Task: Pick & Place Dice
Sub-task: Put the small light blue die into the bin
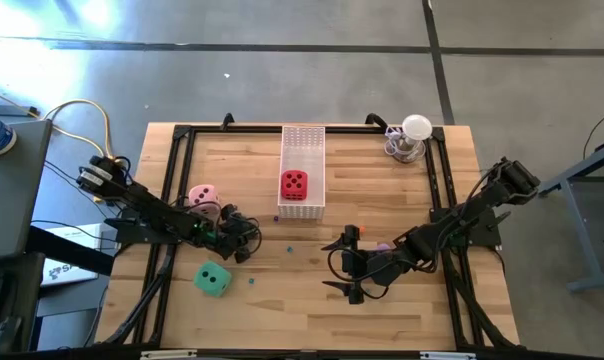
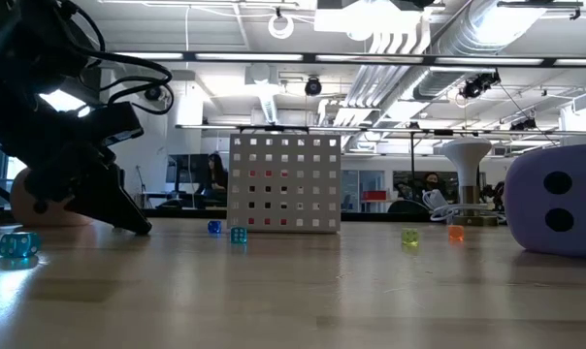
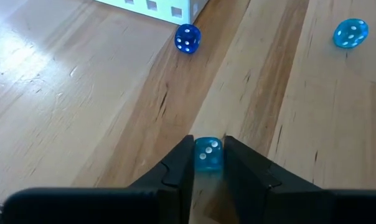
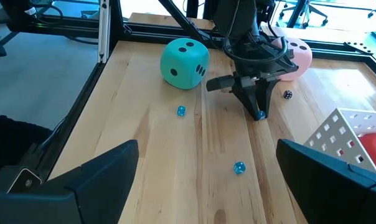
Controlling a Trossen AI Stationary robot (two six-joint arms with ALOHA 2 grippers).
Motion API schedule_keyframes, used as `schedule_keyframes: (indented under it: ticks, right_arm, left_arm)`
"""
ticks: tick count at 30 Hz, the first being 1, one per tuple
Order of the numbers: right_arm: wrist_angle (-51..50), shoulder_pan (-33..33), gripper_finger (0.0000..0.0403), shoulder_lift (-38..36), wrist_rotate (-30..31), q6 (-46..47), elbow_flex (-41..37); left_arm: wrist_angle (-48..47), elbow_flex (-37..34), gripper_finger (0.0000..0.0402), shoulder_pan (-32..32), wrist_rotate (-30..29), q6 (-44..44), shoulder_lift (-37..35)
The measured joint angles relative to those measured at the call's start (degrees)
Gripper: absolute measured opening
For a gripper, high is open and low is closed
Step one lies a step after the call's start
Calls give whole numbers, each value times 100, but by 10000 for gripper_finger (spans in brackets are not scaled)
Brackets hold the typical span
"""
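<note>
Left gripper [image 3: 208, 163] lowered to the desk [image 1: 312, 300] at about eight o'clock, jaws pinched on a small blue die [image 3: 208, 154]. Right gripper [image 1: 344, 265] parked near five o'clock, jaws wide and holding nothing. Red die [image 1: 294, 184] sat in the white tray [image 1: 303, 140] toward twelve; pink die [image 1: 202, 197] and green die [image 1: 213, 279] lay beside the left arm; purple die [image 2: 557, 202] rested by the right.

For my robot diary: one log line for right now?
left gripper: closing around small blue die | right gripper: open, waiting | red die: in tray
</note>
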Motion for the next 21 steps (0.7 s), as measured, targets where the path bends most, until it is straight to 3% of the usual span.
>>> schedule_keyframes:
  ticks: [5, 13, 21]
  right_arm:
    - [0, -2, 372, 0, 0, 0, 0]
    - [7, -2, 372, 0, 0, 0, 0]
    - [50, 0, 372, 0, 1, -2, 0]
  left_arm:
    - [-18, 0, 46, -46, 2, 43, 0]
    - [-89, 81, 45, -197, -108, 129, -23]
    - [-728, 1108, 45, 69, 212, 1438, -820]
